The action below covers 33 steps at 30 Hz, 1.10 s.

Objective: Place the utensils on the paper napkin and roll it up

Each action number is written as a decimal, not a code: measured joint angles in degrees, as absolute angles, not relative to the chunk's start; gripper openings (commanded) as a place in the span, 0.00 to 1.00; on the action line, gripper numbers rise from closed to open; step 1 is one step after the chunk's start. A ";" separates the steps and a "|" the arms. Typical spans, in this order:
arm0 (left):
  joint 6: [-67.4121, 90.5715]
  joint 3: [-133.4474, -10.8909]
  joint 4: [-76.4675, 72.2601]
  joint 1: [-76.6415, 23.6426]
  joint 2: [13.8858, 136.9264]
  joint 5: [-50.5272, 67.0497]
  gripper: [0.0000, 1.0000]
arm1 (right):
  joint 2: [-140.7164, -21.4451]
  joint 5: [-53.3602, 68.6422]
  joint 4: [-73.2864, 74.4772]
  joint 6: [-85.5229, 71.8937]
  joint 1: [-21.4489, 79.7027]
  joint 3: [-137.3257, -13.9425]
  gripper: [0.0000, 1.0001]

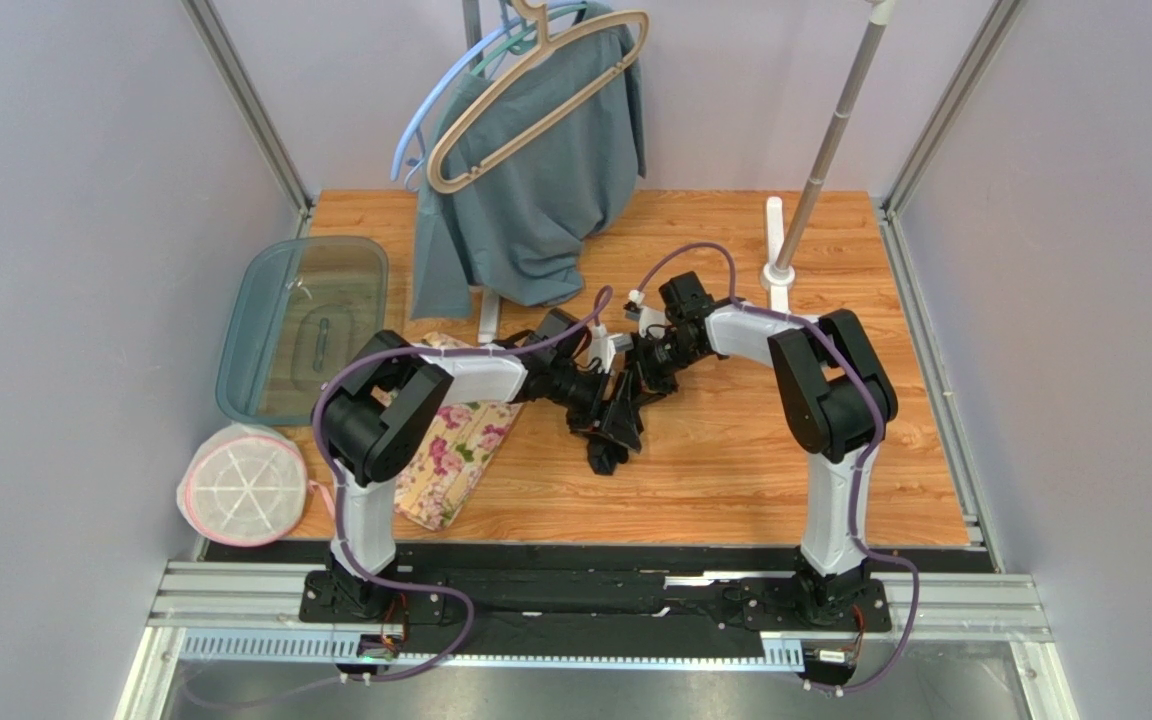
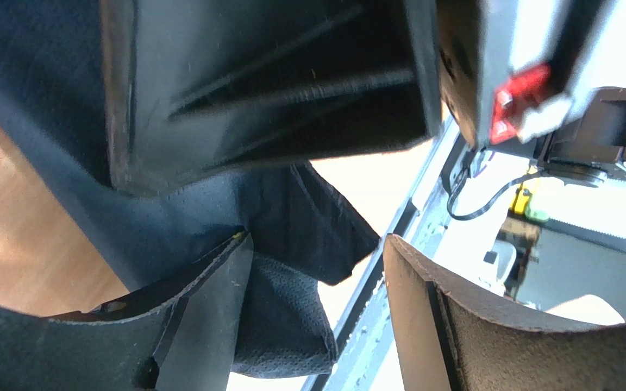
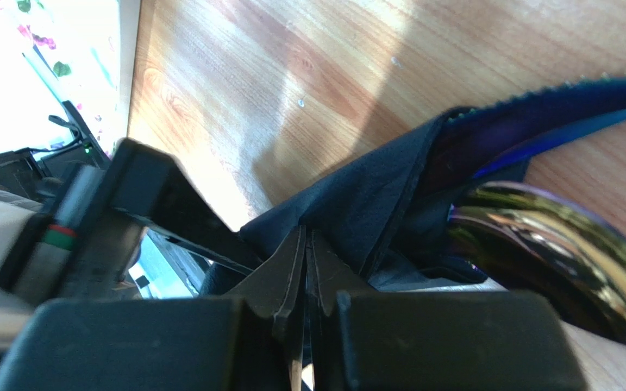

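Top view, napkin: one paper napkin (image 1: 614,437), bunched up.
Top view, mat: one floral mat (image 1: 456,450), left of the napkin.
Left wrist: left gripper (image 2: 316,319) spread wide, astride the napkin.
Right wrist: right gripper (image 3: 304,265) pinched onto a napkin fold.
Right wrist, cutlery: two pieces, spoon (image 3: 555,270) and serrated knife (image 3: 553,112), tucked inside the napkin.

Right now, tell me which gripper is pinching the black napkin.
The right gripper: its jaws are shut on a fold of the paper napkin. The left gripper has its jaws wide apart, clamping nothing.
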<state>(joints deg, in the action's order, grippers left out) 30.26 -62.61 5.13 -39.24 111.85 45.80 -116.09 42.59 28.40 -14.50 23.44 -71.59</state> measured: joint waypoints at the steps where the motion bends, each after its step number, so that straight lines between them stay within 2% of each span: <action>1: 30.79 -61.43 3.90 -39.18 110.98 45.36 0.68 | -116.16 42.68 28.40 -14.24 23.44 -71.59 0.06; 3: 31.73 -58.96 1.96 -38.98 108.68 44.69 0.66 | -116.25 43.03 28.49 -13.56 23.46 -71.59 0.06; 10: 36.97 -55.79 -0.67 -37.71 101.49 45.78 0.37 | -116.49 43.66 28.42 -12.51 23.49 -71.59 0.05; 16: 40.95 -54.59 -2.79 -37.60 102.26 47.66 0.23 | -116.49 43.66 28.45 -12.05 23.49 -71.59 0.04; 25: 40.23 -49.87 -2.35 -36.56 109.43 48.42 0.15 | -116.49 43.62 28.58 -11.60 23.51 -71.70 0.04; 33: 42.13 -50.15 -9.96 -35.18 115.44 57.23 0.11 | -116.73 43.40 29.08 -11.16 23.59 -72.38 0.04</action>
